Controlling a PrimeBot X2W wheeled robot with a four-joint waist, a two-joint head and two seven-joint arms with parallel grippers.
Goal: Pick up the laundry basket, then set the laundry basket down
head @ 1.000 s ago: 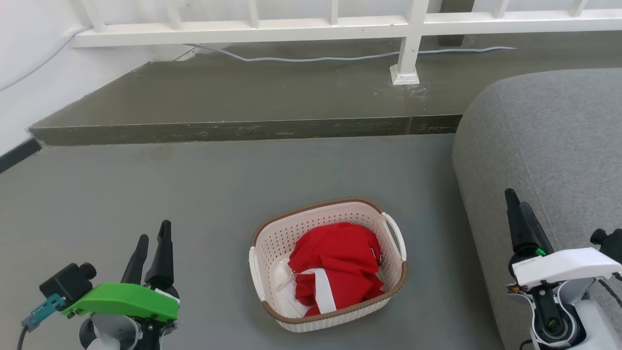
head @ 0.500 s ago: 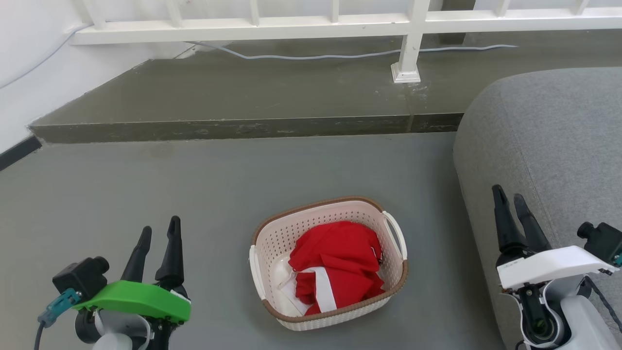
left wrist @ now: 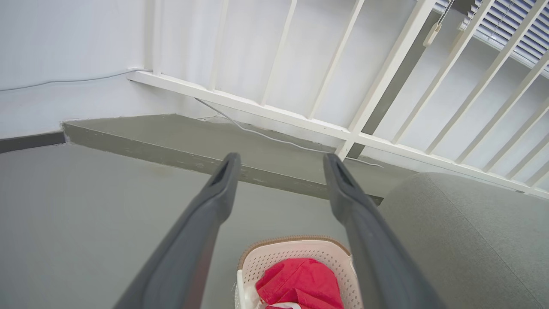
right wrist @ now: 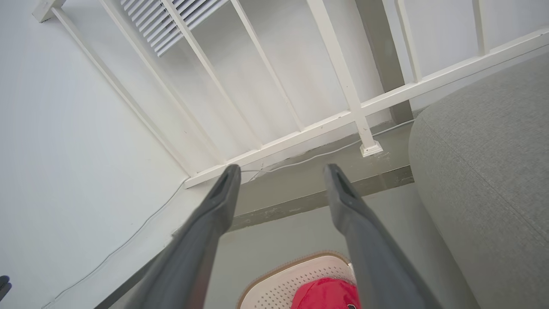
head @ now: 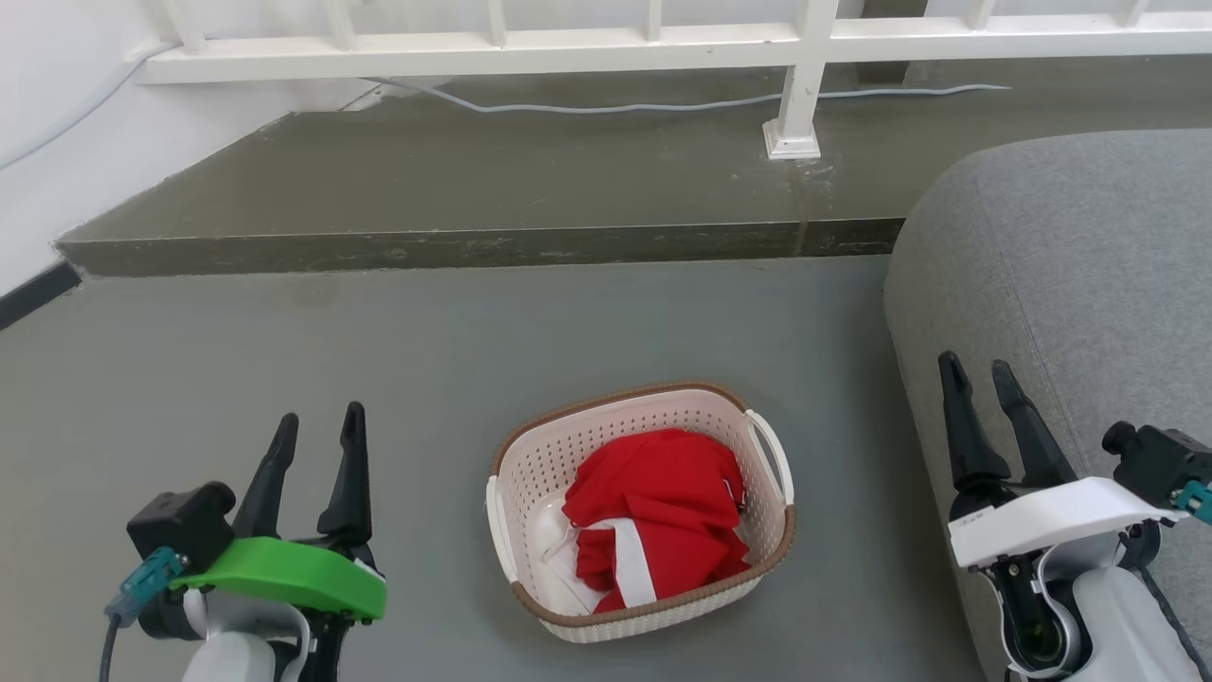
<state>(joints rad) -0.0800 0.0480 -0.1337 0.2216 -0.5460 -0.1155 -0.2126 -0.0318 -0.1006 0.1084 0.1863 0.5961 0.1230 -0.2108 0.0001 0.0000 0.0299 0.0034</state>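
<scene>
A cream, perforated laundry basket [head: 547, 464] with a brown rim sits on the grey floor [head: 379, 350], near the robot and between its two hands. Red cloth [head: 658, 488] with a white band lies bundled inside. The left hand [head: 320, 417] hovers at the near left, well apart from the basket, its two dark fingers [head: 347, 474] spread and holding nothing. The right hand [head: 973, 365] hovers at the near right by the edge of a grey sofa [head: 1070, 256], fingers likewise apart and empty. A raised step [head: 473, 170] and a white railing [head: 568, 44] run along the far side.
</scene>
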